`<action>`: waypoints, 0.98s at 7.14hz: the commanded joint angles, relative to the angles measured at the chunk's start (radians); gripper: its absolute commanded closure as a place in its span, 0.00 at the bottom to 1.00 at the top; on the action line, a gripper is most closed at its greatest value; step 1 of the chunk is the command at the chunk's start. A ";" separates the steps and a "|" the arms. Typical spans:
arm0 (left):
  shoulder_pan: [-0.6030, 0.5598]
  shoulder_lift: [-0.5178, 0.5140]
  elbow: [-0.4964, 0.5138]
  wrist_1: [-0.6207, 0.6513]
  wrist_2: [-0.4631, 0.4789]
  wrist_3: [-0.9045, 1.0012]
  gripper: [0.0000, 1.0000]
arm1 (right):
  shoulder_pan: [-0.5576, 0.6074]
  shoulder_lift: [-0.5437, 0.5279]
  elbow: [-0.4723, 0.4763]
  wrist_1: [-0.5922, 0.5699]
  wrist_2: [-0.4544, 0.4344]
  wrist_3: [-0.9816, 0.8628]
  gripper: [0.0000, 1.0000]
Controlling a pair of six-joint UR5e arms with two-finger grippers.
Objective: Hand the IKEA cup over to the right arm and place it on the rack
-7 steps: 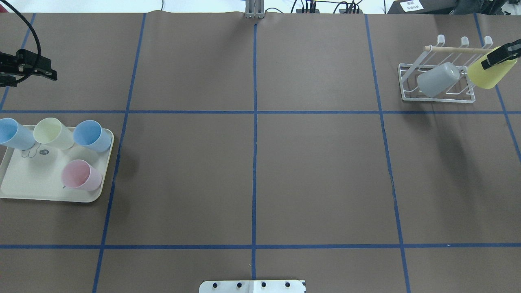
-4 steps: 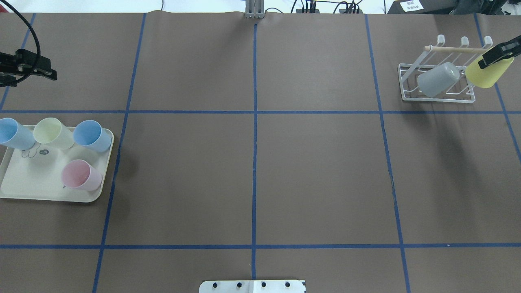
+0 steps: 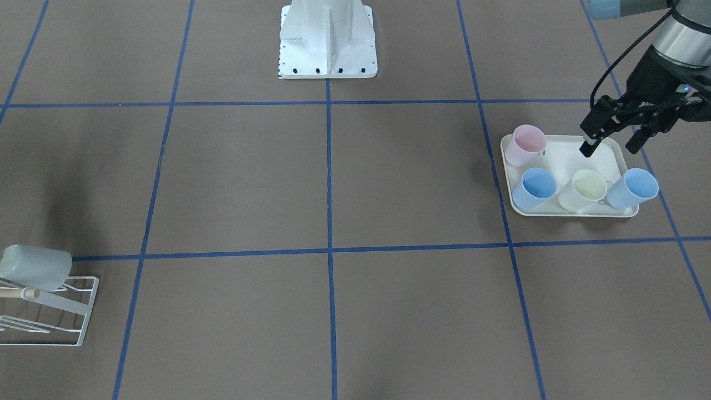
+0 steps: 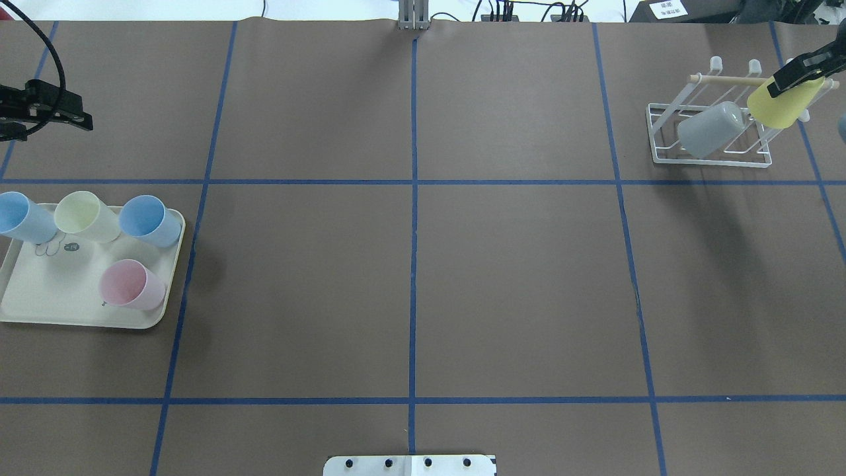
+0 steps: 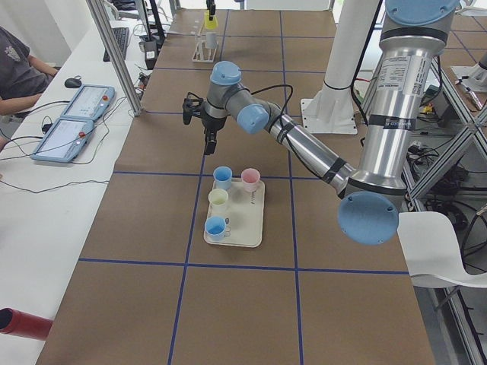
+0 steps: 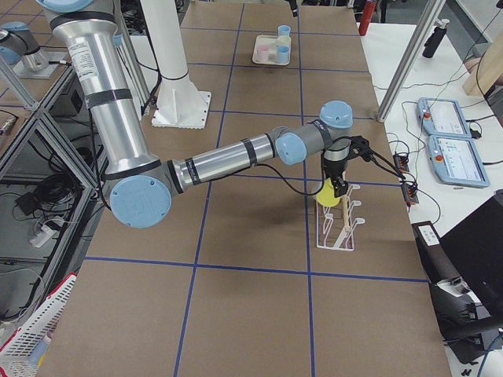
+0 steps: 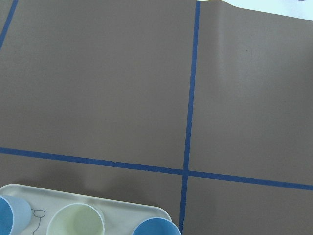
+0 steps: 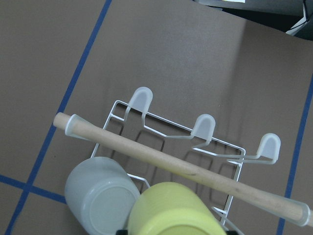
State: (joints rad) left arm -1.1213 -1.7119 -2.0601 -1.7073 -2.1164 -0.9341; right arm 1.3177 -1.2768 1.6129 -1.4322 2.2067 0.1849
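right gripper (image 4: 798, 71) clamped on yellow cup (image 4: 783, 106) base | cup tilted, mouth down toward rack (image 8: 181, 164), over free prongs just beside grey cup (image 4: 710, 129) (axis roughly along prong slant) | left gripper (image 3: 610, 145) spread, empty, above tray (image 3: 561, 153), well apart

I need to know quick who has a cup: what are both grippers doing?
The left gripper is open, holding nothing.
The right gripper is shut on the yellow cup.
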 commanded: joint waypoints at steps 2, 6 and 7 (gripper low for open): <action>0.000 -0.002 0.000 0.000 -0.002 0.000 0.00 | -0.009 0.005 -0.021 0.001 -0.004 -0.002 0.82; 0.000 0.000 -0.006 0.000 -0.007 0.000 0.00 | -0.031 0.002 -0.024 0.001 -0.053 -0.005 0.82; 0.000 0.000 -0.008 0.000 -0.007 0.000 0.00 | -0.031 0.002 -0.024 0.003 -0.054 -0.007 0.82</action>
State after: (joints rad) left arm -1.1214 -1.7126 -2.0649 -1.7073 -2.1223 -0.9342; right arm 1.2883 -1.2742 1.5900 -1.4303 2.1565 0.1793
